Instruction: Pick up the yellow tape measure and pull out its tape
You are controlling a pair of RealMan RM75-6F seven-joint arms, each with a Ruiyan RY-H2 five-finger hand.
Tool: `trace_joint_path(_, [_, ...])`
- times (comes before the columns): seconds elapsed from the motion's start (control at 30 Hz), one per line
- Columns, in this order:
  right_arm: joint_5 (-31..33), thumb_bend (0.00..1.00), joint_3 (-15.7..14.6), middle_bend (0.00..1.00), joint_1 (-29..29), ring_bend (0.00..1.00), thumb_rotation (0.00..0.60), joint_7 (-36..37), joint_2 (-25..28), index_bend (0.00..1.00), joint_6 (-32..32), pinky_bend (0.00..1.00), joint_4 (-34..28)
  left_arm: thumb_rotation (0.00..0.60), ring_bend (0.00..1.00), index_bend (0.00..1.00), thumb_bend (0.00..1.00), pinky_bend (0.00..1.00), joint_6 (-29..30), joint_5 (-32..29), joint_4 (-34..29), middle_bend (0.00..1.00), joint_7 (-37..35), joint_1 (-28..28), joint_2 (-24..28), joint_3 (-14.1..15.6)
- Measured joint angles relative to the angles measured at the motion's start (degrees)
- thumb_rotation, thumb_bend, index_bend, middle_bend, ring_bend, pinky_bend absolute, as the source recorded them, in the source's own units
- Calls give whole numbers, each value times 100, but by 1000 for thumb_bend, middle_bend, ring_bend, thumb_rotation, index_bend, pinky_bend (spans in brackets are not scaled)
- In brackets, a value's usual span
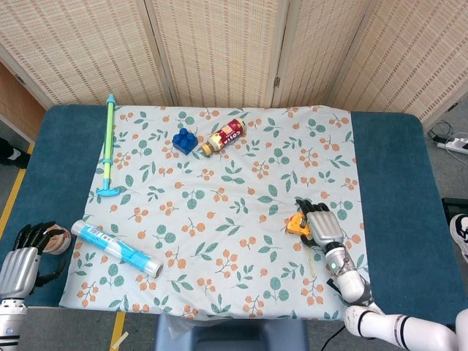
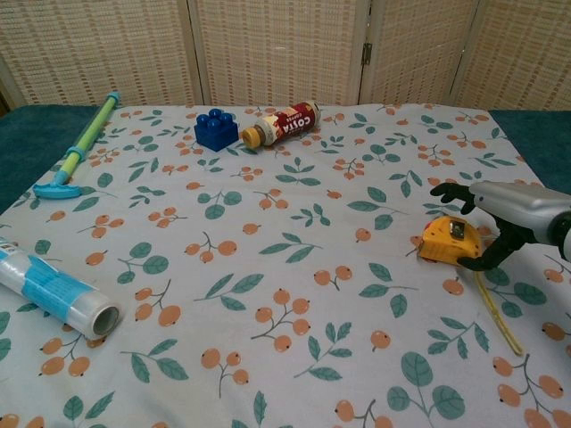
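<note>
The yellow tape measure (image 1: 297, 223) (image 2: 449, 241) lies on the floral cloth (image 1: 234, 212) at the right, with a short length of tape (image 2: 498, 312) trailing toward the front edge. My right hand (image 1: 319, 224) (image 2: 505, 210) hovers at its right side. Its fingers (image 2: 449, 190) reach over the far side of the case and the thumb (image 2: 479, 259) curls at the near side, apart, not closed on it. My left hand (image 1: 24, 254) hovers at the table's front left corner with fingers spread, holding nothing; the chest view does not show it.
A blue brick (image 1: 185, 140) (image 2: 217, 130) and a lying bottle (image 1: 225, 136) (image 2: 282, 122) sit at the back. A green-blue stick (image 1: 108, 142) (image 2: 85, 143) lies at the left, a film roll (image 1: 117, 248) (image 2: 56, 292) at the front left. A small round roll (image 1: 60, 240) sits beside my left hand.
</note>
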Motion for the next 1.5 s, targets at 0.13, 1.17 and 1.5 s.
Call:
trace_joint_path(0.13, [99,358,-16,200,57,206,600,-19,-19,94,-33,114,45,600,115,272,419,0,-74,-2,-10,153,-61,-27,6,1])
trace_joint_path(1.17, [-736,407,264,455,111,388,600,1736,81,490,146,178,-796,600,104,192,391,0,-584,441,-740,144,147,-1064,-212,-558])
trace_joint_path(1.5, [-1813,406,555,453,389,387,600,3417,-803,490,251,221,-416,600,99,105,356,0,-1242,50,-1131,121,879,-1859,-744,-995])
